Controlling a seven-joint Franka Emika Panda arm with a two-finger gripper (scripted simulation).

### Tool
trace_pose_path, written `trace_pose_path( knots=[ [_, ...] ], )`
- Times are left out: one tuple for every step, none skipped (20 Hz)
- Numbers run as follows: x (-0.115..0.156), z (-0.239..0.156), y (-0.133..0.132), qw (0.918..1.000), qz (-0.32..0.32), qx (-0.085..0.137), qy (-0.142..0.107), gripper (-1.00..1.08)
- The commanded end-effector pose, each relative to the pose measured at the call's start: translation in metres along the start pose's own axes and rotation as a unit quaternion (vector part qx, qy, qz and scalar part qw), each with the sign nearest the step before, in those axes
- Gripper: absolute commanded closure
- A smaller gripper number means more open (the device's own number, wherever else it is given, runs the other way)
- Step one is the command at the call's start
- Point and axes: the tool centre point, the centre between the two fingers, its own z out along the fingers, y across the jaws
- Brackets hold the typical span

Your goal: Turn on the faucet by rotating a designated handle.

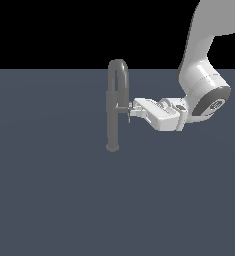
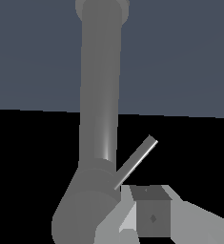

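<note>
The faucet is a slim dull-grey column on a small round base, topped by a narrow arched spout. The handle is a short stub sticking out of the column at mid-height, toward the exterior view's right. My gripper reaches in level from that side, its fingertips right at the handle's end and apparently open around it. In the wrist view the faucet column fills the middle, a thin grey bar slants off it, and one finger shows beside a rounded grey part. The other finger is hidden.
The faucet stands on a flat blue-grey floor that runs to a black background. My white arm comes down from the upper part of the exterior view's right.
</note>
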Motion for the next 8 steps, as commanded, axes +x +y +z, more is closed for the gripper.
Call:
trace_pose_path(
  knots=[
    [0.032,0.000,-0.026,0.9994,0.003,0.023,0.027,1.08],
    [0.035,0.000,-0.028,0.9993,0.005,0.024,0.027,1.08],
    [0.039,0.000,-0.029,0.9993,0.007,0.025,0.027,1.08],
    [0.042,0.000,-0.031,0.9993,0.009,0.025,0.028,1.08],
    [0.045,0.001,-0.033,0.9992,0.011,0.026,0.028,1.08],
    [0.049,0.001,-0.034,0.9992,0.013,0.027,0.028,1.08],
    [0.052,0.001,-0.036,0.9991,0.014,0.028,0.028,1.08],
    [0.052,0.001,-0.036,0.9991,0.014,0.028,0.028,1.08]
  ],
)
